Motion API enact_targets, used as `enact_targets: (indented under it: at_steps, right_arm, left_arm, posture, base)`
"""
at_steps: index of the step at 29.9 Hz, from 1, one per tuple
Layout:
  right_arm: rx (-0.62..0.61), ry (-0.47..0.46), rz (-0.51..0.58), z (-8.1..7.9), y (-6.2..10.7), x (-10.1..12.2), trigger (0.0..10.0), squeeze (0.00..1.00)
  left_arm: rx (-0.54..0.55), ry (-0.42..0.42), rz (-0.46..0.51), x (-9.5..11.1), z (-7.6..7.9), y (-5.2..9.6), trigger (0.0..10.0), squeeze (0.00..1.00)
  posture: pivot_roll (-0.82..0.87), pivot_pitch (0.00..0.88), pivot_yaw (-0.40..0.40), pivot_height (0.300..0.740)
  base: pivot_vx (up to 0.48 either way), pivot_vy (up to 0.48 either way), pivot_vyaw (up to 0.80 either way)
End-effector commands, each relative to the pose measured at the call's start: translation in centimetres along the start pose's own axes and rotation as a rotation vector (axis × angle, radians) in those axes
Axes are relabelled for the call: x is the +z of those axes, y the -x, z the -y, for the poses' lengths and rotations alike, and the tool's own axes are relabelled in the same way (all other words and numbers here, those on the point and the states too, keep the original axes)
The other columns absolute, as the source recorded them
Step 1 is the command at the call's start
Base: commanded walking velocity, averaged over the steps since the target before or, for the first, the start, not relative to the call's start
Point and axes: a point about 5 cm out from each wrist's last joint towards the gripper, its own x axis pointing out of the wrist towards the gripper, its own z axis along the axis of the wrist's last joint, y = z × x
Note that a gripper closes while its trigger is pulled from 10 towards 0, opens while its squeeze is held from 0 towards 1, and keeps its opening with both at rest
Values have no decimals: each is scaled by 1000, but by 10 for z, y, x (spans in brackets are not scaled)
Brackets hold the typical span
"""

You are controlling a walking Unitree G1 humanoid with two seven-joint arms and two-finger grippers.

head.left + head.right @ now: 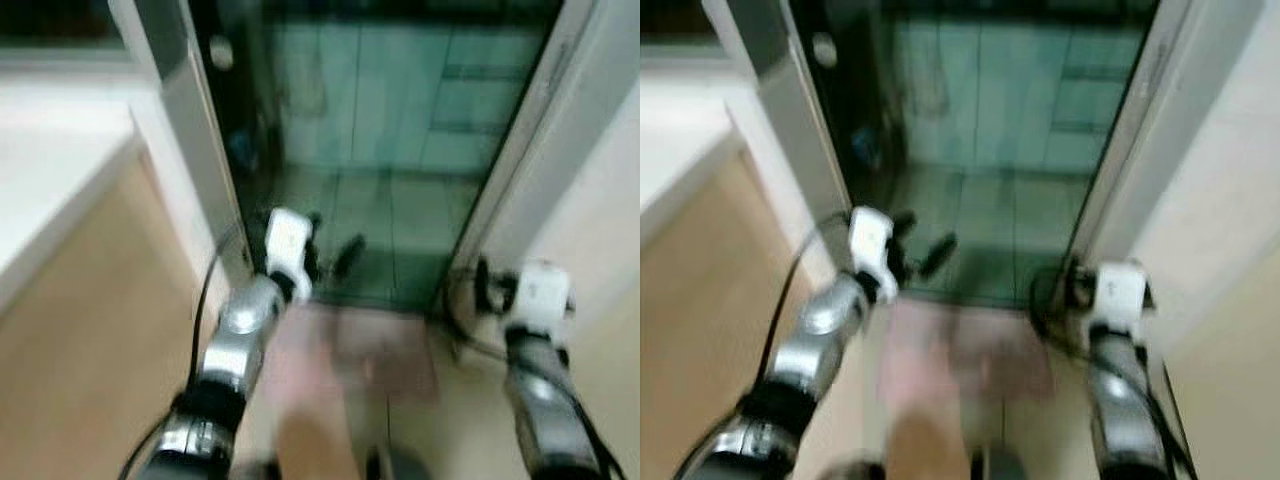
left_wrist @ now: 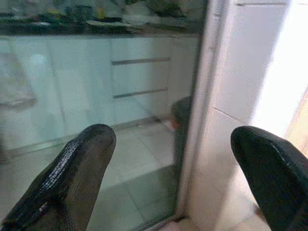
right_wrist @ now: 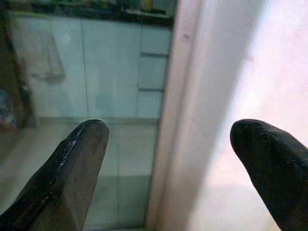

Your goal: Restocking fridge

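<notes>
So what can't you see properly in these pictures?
- Doormat: head views are blurred, so its pattern is unreadable.
- Countertop items: left wrist view, too small and blurry to name.
- Cloth-like shape: right wrist view, blurred behind glass, can't identify.
- Right hand: head views, mostly hidden behind its white wrist.

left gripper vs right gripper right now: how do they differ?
The left gripper is raised further forward, in front of the glass doorway; the right gripper sits lower, by the white door frame. The left gripper's wrist view looks mostly through the opening at the cabinets; the right gripper's looks about half at the cabinets, half at the frame and wall. Both are open and hold nothing.
</notes>
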Motion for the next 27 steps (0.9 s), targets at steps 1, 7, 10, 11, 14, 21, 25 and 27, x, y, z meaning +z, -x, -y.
enact_targets:
  at_steps: [1, 7, 10, 11, 14, 21, 25, 27]
  right_arm:
    - [17, -11, 2, -8, -1, 3, 10000, 106]
    - [12, -16, -1, -7, -2, 3, 10000, 149]
    - [13, -20, 1, -7, -3, 3, 10000, 161]
    - [17, -25, 4, -8, -4, 4, 10000, 165]
    - [22, -28, 5, -9, -5, 5, 10000, 192]
    - [24, -38, 15, -8, -6, 8, 10000, 333]
    - [7, -25, 12, -4, -1, 6, 10000, 282]
    - [7, -18, -4, -2, 3, 2, 10000, 220]
  left_arm:
    - [44, -16, -4, 1, -10, 5, 10000, 0]
    - [76, -15, -15, -1, -15, 5, 10000, 0]
    - [87, -9, -17, -1, -17, 5, 10000, 0]
    - [121, -3, -33, -3, -20, 6, 10000, 0]
    - [165, 42, -49, -7, -23, 7, 10000, 0]
    - [267, 31, -219, -27, -32, 26, 10000, 0]
    - [268, 13, -337, -40, -31, 45, 10000, 0]
    - [245, 33, -347, -40, -28, 57, 10000, 0]
  posture:
    - [-130, 0, 16, 688]
    - [-131, 0, 15, 723]
    - [-131, 0, 15, 733]
    - [-130, 0, 14, 740]
    - [-129, 0, 13, 740]
    - [-128, 0, 21, 740]
    - [-126, 0, 26, 740]
    - [-125, 0, 30, 740]
  base:
    - [0, 0, 0]
    - [0, 0, 0]
    - [0, 0, 0]
    - [0, 0, 0]
    - [0, 0, 0]
    - [0, 0, 0]
    - [0, 0, 0]
    - [0, 0, 0]
